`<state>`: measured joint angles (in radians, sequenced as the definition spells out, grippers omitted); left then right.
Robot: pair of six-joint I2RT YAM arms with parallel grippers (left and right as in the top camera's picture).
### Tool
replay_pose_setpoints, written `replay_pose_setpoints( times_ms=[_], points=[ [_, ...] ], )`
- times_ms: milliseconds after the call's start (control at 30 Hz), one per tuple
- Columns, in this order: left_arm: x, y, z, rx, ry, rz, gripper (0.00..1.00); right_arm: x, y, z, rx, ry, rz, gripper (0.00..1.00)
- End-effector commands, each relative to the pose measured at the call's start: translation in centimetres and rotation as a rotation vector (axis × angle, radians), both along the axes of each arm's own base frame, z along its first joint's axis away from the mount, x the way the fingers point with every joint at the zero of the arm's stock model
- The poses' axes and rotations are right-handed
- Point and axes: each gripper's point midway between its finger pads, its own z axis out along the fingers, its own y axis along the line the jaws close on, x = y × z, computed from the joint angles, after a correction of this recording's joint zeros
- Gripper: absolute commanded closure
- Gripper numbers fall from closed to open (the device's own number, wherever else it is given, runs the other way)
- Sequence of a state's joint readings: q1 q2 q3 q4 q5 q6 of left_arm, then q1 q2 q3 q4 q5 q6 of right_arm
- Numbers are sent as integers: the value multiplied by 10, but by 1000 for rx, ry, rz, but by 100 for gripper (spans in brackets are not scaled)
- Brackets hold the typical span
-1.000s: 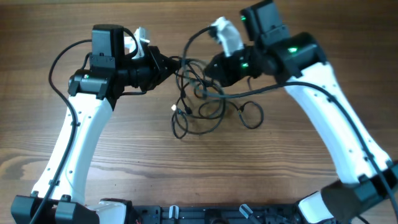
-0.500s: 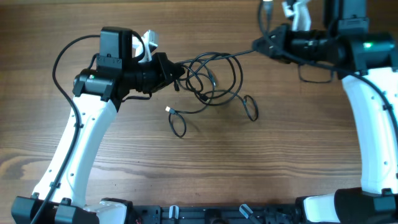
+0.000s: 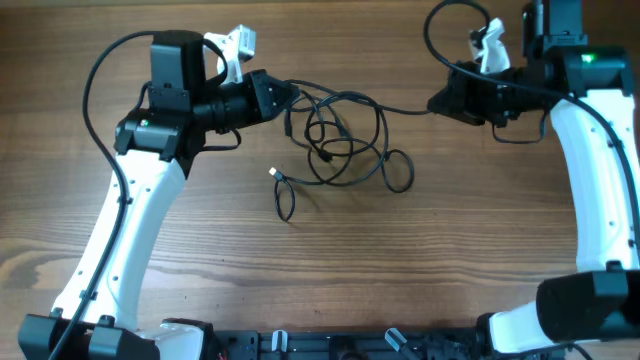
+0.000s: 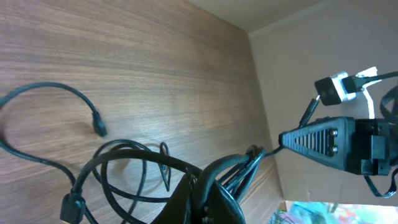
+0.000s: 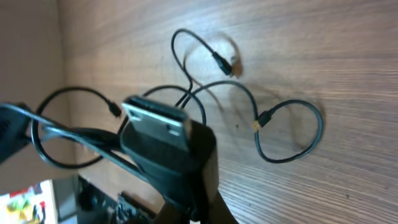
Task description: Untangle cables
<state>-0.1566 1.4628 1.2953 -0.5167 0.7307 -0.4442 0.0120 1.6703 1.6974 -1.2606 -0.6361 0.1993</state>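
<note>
The thin black cables (image 3: 330, 150) hang as a loose tangle of loops above the wooden table (image 3: 330, 260) between my two arms. My left gripper (image 3: 288, 97) is shut on several strands at the tangle's upper left; the left wrist view shows its fingers (image 4: 214, 196) closed on the bundle (image 4: 143, 163). My right gripper (image 3: 436, 103) is shut on one strand (image 3: 400, 109) that runs taut leftward into the tangle. In the right wrist view its fingers (image 5: 202, 208) are dark and blurred. One loose end with a small plug (image 3: 273, 174) forms a loop (image 3: 286, 205) at the lower left.
The thicker black arm wires arch over each arm (image 3: 95, 80) (image 3: 440, 15). In the right wrist view, a loop with a plug (image 5: 263, 118) and another plug end (image 5: 224, 62) hang above the wood. A beige wall (image 4: 323, 50) borders the table.
My right gripper has moved from the middle of the tangle out to the far right with one strand, drawing it taut. The tangle has opened into wider loops. The left gripper shifted slightly upward.
</note>
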Motion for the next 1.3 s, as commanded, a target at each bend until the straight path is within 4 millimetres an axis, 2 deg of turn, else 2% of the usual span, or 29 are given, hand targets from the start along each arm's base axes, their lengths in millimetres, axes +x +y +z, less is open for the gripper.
replay_pose_setpoints(
  times_ms=[0,167,233,367,467,533,567,633,700,767,833,900,967,1033,1100,1267],
  points=[
    [15,23,-6,81,-73,44,96,-5,-8,-11,-68,-20,66,96],
    [15,23,-6,86,-78,39,96,-8,-7,-11,-69,-10,72,95],
    [14,23,-7,87,-76,39,96,-10,-13,-16,-106,9,61,95],
    [8,20,-5,94,-103,-10,96,-10,-66,-38,-396,104,-142,95],
    [3,19,15,78,-156,-17,96,-10,-71,-39,-418,107,-163,95],
    [-4,19,39,70,-228,-14,96,-9,-71,-39,-417,105,-162,95],
    [-13,20,57,63,-282,-14,96,-8,-71,-40,-417,101,-162,95],
    [-23,21,72,59,-320,-11,87,-6,-67,-39,-402,86,-131,95],
    [-30,24,75,68,-318,1,73,-6,-49,-34,-317,43,-30,96],
    [-29,33,65,112,-274,54,62,-10,-23,-23,-189,-29,119,96],
    [-27,50,45,172,-172,163,50,-18,-1,-11,-69,-90,252,96],
    [-27,61,31,204,-91,238,48,-21,-3,-13,-78,-71,247,95],
    [-29,57,21,212,-53,224,50,-19,-6,-15,-97,-65,229,95],
    [-30,45,13,217,-34,187,51,-12,-18,-21,-158,-16,117,95],
    [-33,19,-5,231,5,111,51,-2,-38,-29,-250,27,-32,94],
    [-24,-36,-47,236,91,31,47,4,-41,-28,-263,13,-55,94]
  ],
)
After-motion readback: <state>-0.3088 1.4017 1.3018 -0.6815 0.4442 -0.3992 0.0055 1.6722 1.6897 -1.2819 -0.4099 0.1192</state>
